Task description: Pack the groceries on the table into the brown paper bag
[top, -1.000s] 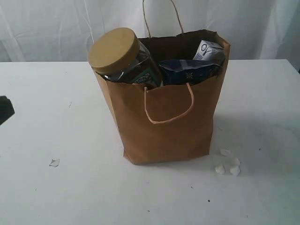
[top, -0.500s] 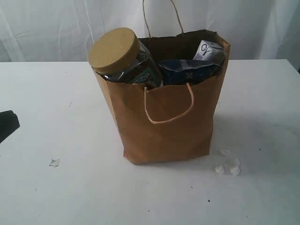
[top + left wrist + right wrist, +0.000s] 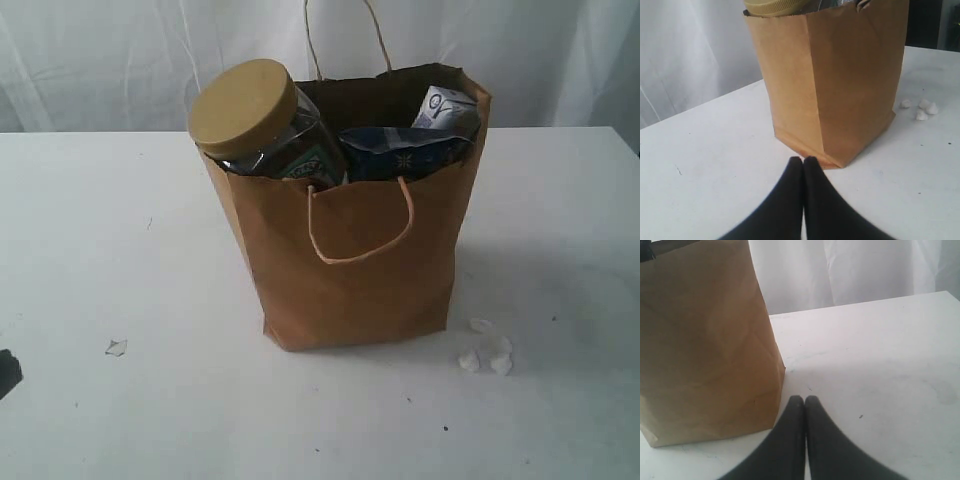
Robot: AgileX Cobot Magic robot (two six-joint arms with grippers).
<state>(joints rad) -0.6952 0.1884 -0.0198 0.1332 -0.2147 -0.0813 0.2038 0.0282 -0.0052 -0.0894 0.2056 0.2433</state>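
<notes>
- The brown paper bag (image 3: 355, 270) is filled: tan-lidded clear jar (image 3: 250, 115) at nine o'clock, blue-ended spaghetti packet (image 3: 400, 152) at three.
- The left claw (image 3: 803, 161) and right claw (image 3: 804, 400) are clenched, empty.

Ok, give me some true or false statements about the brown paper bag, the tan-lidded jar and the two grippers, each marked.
1. The large brown kraft paper bag stands upright on the white tabletop. True.
2. The tan-lidded clear jar lies on the tabletop beside the bag. False: it sits in the bag, lid above the rim.
3. The left gripper is open. False: its fingers are pressed together on nothing.
4. A few small white lumps lie on the tabletop near the bag's base. True.
5. The right gripper grips a bag handle. False: it is shut on nothing, low beside the bag.
</notes>
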